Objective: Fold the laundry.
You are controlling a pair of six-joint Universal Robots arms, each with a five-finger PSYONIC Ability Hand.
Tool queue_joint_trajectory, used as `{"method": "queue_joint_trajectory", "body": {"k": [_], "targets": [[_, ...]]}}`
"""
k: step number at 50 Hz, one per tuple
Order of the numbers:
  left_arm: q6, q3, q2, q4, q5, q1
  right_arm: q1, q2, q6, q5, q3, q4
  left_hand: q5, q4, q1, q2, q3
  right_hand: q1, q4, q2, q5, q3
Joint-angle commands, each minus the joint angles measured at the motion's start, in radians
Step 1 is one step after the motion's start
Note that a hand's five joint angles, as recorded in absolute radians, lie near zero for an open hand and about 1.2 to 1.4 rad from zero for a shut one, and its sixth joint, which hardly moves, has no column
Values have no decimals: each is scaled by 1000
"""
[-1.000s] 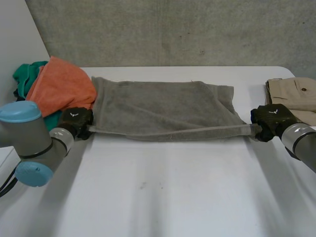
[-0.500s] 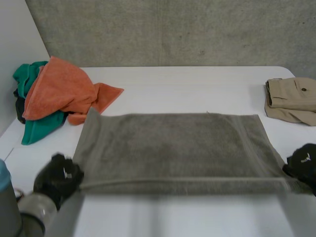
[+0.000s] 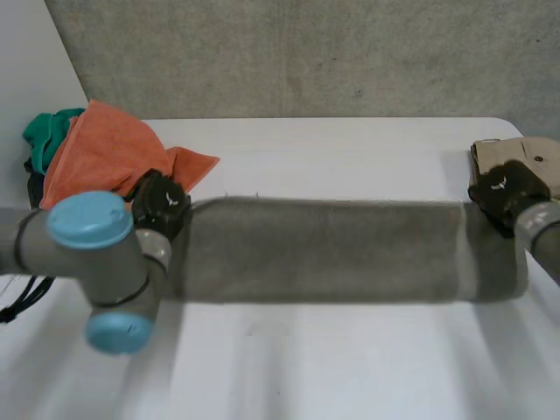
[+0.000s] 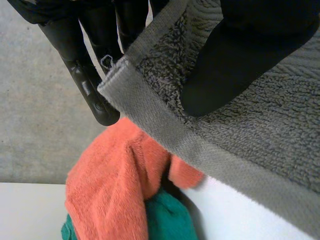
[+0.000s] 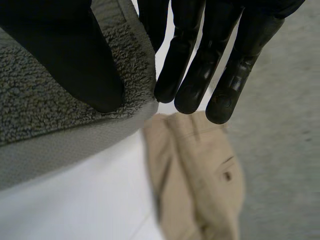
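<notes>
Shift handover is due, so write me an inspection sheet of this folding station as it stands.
Surface: white table, laundry spread across its far half.
Job's things: grey towel stretched as a long band between both hands; orange towel and green cloth heaped beside the left hand; folded tan garment beside the right hand.
Clutter: nothing seen.
Hands: left hand pinches one towel corner, right hand the corner at the other end.
Cables: nothing seen among the laundry.
Surroundings: concrete wall behind the table.

The grey terry towel (image 3: 324,249) is stretched sideways into a long, taut band.
</notes>
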Motion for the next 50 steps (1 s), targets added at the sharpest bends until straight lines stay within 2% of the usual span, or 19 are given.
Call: {"method": "queue_joint_trajectory", "body": {"k": [1,4,5,6,7,8,12,16,21,25,28,29,31,39,43,45,46,47,50], "targets": [[8,279,-231,6,-1,14,48,216,-19,73,-188,-151,221,195,256,197,203,332,202,202,239,208],[8,357,-296,6,-1,12,57,286,-14,78,-257,-185,221,195,256,197,203,332,202,202,239,208],[8,371,-307,6,-1,12,62,302,-14,81,-271,-194,123,96,158,98,104,332,202,202,239,208],[8,382,-314,6,-3,12,74,329,-15,97,-291,-209,-96,-123,-61,-120,-114,-527,-657,-657,-620,-651],[9,391,-323,9,-7,9,80,339,-14,110,-297,-212,-726,-753,-691,-750,-744,-890,-1019,-1020,-982,-1014],[8,394,-325,14,-7,1,88,343,-12,123,-299,-221,-986,-1012,-950,-1010,-1004,-890,-1019,-1020,-982,-1014],[6,379,-302,68,-15,-12,114,317,29,186,-282,-229,-1001,-1027,-965,-1025,-1019,-890,-1019,-1020,-982,-1014],[2,306,-219,105,-18,-25,100,212,142,159,-207,-228,-1001,-1027,-965,-1025,-1019,-890,-1019,-1020,-982,-1014],[-5,195,-130,115,-20,-20,60,46,270,41,-101,-189,-1001,-1027,-965,-1025,-1019,-890,-1019,-1020,-982,-1014],[-8,79,-52,109,-18,-16,-16,-60,313,-98,6,-26,-1001,-1027,-965,-1025,-1019,-890,-1019,-1020,-982,-1014],[-15,-20,18,115,-14,-14,-61,-77,314,-159,46,64,-1001,-1027,-965,-1025,-1019,-877,-1007,-1007,-969,-1001],[-17,-40,31,115,-12,-16,-88,-77,310,-209,72,125,-1001,-1027,-965,-1025,-1019,-801,-931,-931,-893,-925],[-38,-101,69,118,-9,-20,-115,-77,307,-249,111,173,-1001,-1027,-965,-1025,-1019,-733,-863,-863,-826,-857],[-110,-135,84,120,-9,-25,-145,-39,304,-275,155,78,-1001,-1027,-965,-1025,-1019,-633,-763,-763,-726,-757],[-114,-133,84,120,-9,-23,-147,32,301,-274,149,3,-1000,-1026,-965,-1024,-1018,-449,-578,-579,-541,-573],[-114,-135,88,120,-10,-23,-147,61,301,-272,139,-31,-1000,-1026,-965,-1024,-1018,-197,-326,-326,-289,-321],[-115,-136,91,120,-10,-23,-148,69,299,-269,134,-40,-1000,-1026,-965,-1024,-1018,17,-113,-113,-76,-107],[-115,-136,94,120,-10,-23,-155,75,296,-262,128,-56,-1000,-1026,-965,-1024,-1018,329,199,199,236,205],[-115,-138,104,120,-12,-25,-174,66,290,-239,132,-71,-1000,-1026,-965,-1024,-1018,332,202,202,239,208]]}}
